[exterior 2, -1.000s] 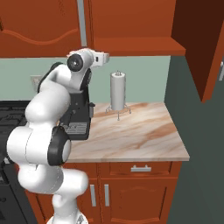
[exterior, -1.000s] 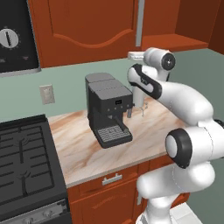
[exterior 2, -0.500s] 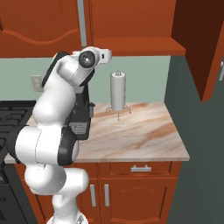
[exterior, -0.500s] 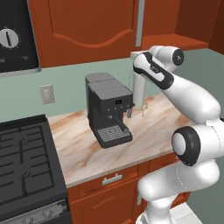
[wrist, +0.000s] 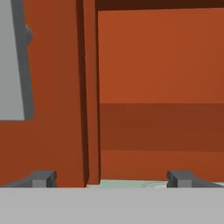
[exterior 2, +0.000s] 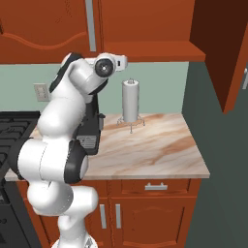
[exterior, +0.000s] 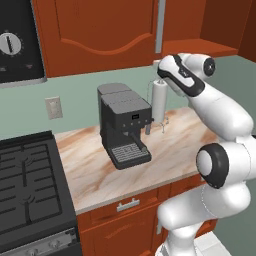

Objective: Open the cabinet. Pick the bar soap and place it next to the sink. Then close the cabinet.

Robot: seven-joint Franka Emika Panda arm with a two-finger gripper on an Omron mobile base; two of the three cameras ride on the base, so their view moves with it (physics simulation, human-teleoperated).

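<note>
The cabinet (exterior: 100, 30) hangs over the counter. Its left door (wrist: 48, 87) is closed and carries a long silver handle (exterior: 161, 25). Its right door (exterior 2: 220, 48) is swung wide open, baring the reddish inside (wrist: 162, 87). My gripper (wrist: 111, 179) is open and empty. It is raised just below the cabinet's bottom edge (exterior 2: 150, 51) and faces the seam between the closed door and the opening. From the base cameras the gripper (exterior: 157, 65) (exterior 2: 124, 60) hovers above the paper-towel roll. The bar soap and the sink are out of view.
A dark coffee machine (exterior: 122, 125) stands on the marble counter (exterior 2: 160, 150). A white paper-towel roll (exterior 2: 130, 100) stands on its holder behind it. A black stove (exterior: 30, 185) lies to the left. Drawers with silver pulls (exterior 2: 156, 186) run below the counter.
The hand has risen a little and turned towards the cabinet's lower edge, the wrist swinging to the right. The jaws stayed wide open.
</note>
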